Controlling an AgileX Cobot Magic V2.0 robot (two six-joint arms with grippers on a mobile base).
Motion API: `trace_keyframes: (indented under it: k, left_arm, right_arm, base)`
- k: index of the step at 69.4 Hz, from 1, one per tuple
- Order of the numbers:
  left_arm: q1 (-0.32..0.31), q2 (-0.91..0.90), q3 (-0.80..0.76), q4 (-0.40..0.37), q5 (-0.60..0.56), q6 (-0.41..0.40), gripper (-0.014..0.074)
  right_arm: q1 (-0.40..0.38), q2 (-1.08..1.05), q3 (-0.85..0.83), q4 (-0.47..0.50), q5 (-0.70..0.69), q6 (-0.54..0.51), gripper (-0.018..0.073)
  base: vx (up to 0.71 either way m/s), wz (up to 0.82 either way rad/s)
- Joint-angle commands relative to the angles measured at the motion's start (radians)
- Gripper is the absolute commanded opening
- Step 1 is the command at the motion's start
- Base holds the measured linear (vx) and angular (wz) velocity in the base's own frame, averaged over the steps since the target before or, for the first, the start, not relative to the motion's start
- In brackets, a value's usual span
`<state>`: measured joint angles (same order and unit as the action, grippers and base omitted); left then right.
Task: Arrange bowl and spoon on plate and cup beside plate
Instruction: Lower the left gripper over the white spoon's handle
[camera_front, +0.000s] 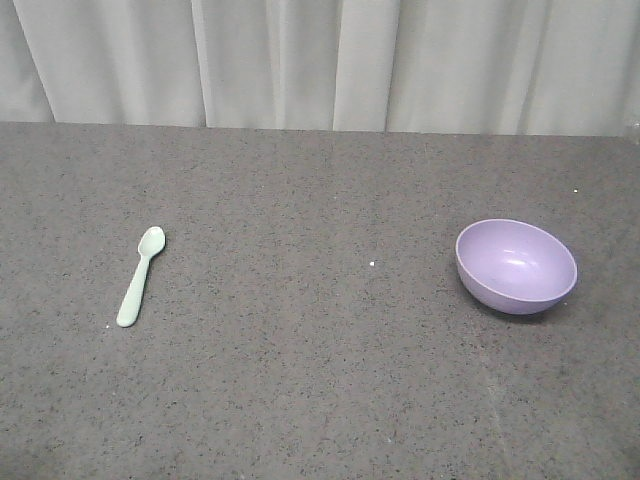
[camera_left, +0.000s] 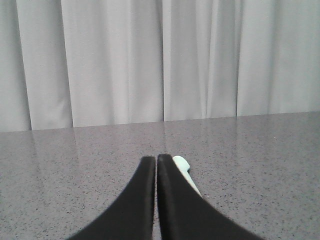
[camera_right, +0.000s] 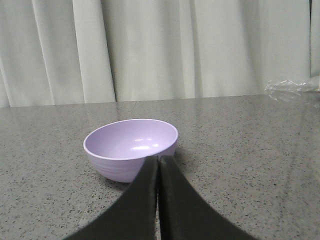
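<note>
In the left wrist view, the pale mint-green plastic spoon (camera_left: 181, 163) shows only one rounded end. The rest is hidden behind the left fingers (camera_left: 140, 200), which are pressed together and empty. The right fingers (camera_right: 142, 200), also pressed together, cover part of the near wall of the round lavender plastic bowl (camera_right: 131, 142). Spoon and bowl lie well apart on the speckled grey table (camera_front: 320, 390).

both end effector (camera_left: 156, 162) (camera_right: 159, 162) fingers closed, empty.

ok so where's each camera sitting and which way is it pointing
Exterior front: raised over the table, looking down and across at spoon, bowl and curtain; no robot parts show.
Left wrist: low behind the shut left pincer, facing the curtain, spoon end peeking past it.
Right wrist: low behind the shut right pincer, facing the bowl.
Shared: front and right wrist both show the bowl.
</note>
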<state>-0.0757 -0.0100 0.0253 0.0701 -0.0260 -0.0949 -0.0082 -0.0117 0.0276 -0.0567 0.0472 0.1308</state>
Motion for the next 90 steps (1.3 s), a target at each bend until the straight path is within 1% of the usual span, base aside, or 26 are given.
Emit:
trace_keyframes:
  k: [1, 6, 17, 24, 30, 38, 45, 53, 60, 67, 75, 81, 86, 90]
  left_arm:
    - [0.000, -0.015, -0.007, -0.004, -0.075, -0.009, -0.0006]
    - [0.000, -0.015, -0.007, -0.004, -0.097, -0.009, -0.0006]
    - [0.000, -0.015, -0.010, -0.004, -0.102, -0.012, -0.0006]
    - [0.000, -0.015, -0.046, -0.025, -0.087, -0.015, -0.0006]
    - [0.000, 0.000, -0.114, -0.034, -0.059, -0.015, -0.0006]
    - [0.000, 0.085, -0.257, -0.034, 0.026, -0.015, -0.0006]
    - [0.000, 0.227, -0.415, -0.045, 0.139, -0.015, -0.0006]
    - [0.000, 0.401, -0.645, -0.049, 0.353, -0.014, -0.0006]
    - [0.000, 0.566, -0.841, -0.048, 0.563, -0.011, -0.0006]
    - [0.000, 0.705, -0.994, -0.048, 0.724, -0.011, -0.0006]
    - [0.000, 0.845, -1.136, -0.049, 0.921, -0.011, -0.0006]
    - [0.000, 0.930, -1.206, -0.049, 1.053, -0.011, -0.0006]
    - [0.000, 0.989, -1.239, -0.049, 1.111, -0.011, -0.0006]
    - [0.000, 1.019, -1.242, -0.049, 1.122, -0.011, -0.0006]
  right_arm:
    - [-0.005, -0.009, 0.005, -0.007, -0.070, -0.002, -0.0011]
    - [-0.005, -0.009, 0.005, -0.007, -0.075, -0.002, -0.0011]
    - [-0.005, -0.009, 0.003, -0.009, -0.083, -0.002, -0.0011]
    - [-0.005, -0.009, -0.012, -0.007, -0.081, -0.002, -0.0011]
    - [-0.005, 0.000, -0.073, -0.007, -0.053, -0.002, -0.0011]
    - [-0.005, 0.061, -0.230, -0.007, 0.076, -0.002, -0.0011]
    - [-0.005, 0.154, -0.391, -0.008, 0.230, -0.002, -0.0011]
    - [-0.005, 0.289, -0.597, -0.008, 0.438, -0.002, -0.0011]
    - [-0.005, 0.410, -0.760, -0.008, 0.627, -0.003, -0.0011]
    - [-0.005, 0.529, -0.919, -0.008, 0.807, -0.008, -0.0011]
    - [-0.005, 0.645, -1.039, -0.007, 0.925, -0.046, -0.0011]
    - [-0.005, 0.712, -1.084, 0.000, 0.986, -0.052, -0.0011]
    - [-0.005, 0.746, -1.091, 0.006, 1.001, -0.050, -0.0011]
    - [-0.005, 0.762, -1.091, 0.019, 1.004, -0.050, -0.0011]
  base:
    - [0.00, 0.00]
    - [0.00, 0.00]
    - [0.00, 0.00]
    - [0.00, 0.00]
    - [0.00, 0.00]
    - [0.00, 0.00]
    - [0.00, 0.00]
    - [0.00, 0.00]
    - [0.00, 0.00]
    - [0.00, 0.00]
    - [0.00, 0.00]
    - [0.00, 0.00]
    - [0.00, 0.00]
    - [0.00, 0.00]
